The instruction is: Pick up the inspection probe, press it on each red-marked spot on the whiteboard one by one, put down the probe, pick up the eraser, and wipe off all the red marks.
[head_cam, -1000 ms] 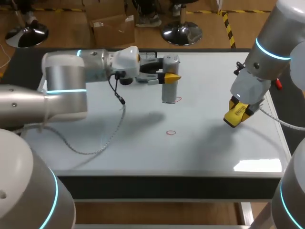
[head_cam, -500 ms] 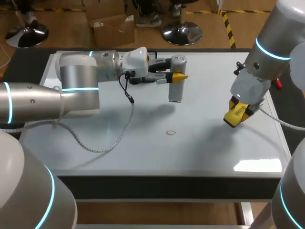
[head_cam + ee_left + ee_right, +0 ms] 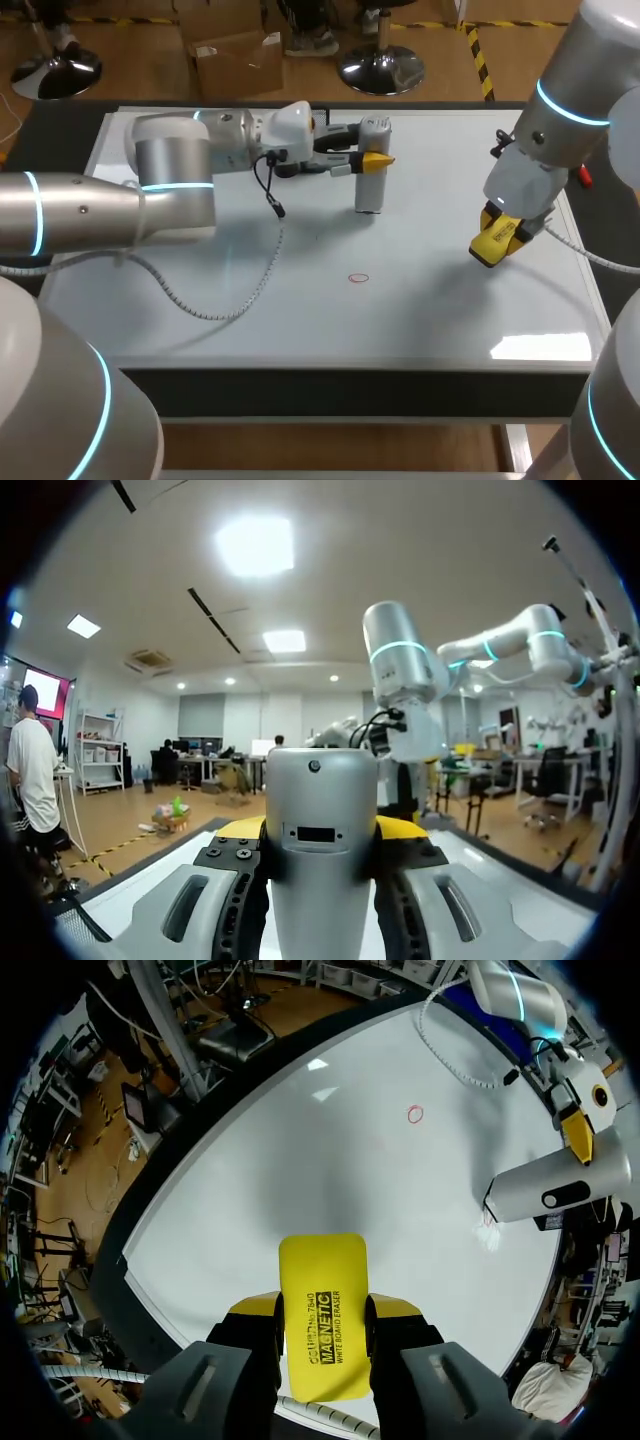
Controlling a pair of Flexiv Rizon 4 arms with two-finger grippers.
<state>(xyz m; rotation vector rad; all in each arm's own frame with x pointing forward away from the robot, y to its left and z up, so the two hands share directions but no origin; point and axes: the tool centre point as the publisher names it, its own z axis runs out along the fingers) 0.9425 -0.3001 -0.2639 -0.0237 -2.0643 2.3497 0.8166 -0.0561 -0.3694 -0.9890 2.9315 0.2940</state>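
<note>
The grey cylindrical probe (image 3: 370,170) stands upright near the middle back of the whiteboard (image 3: 250,330), its lower end on the board. My left gripper (image 3: 366,160) is shut on its upper part; in the left wrist view the probe (image 3: 320,860) fills the gap between the yellow fingertips (image 3: 240,828). One red circle (image 3: 358,278) lies in front of the probe, apart from it. My right gripper (image 3: 497,242) hangs over the board's right side, shut on the yellow eraser (image 3: 495,238). In the right wrist view the eraser (image 3: 322,1310) sits between the fingers, with the probe (image 3: 555,1185) and red circle (image 3: 416,1114) beyond.
A grey cable (image 3: 230,290) from my left arm droops over the board's left half. The board's front edge (image 3: 350,365) and right edge (image 3: 590,290) are close to my right arm.
My left gripper carried the probe a little to the right and back, onto the spot where a red mark showed beside its base. The right arm and eraser stayed still.
</note>
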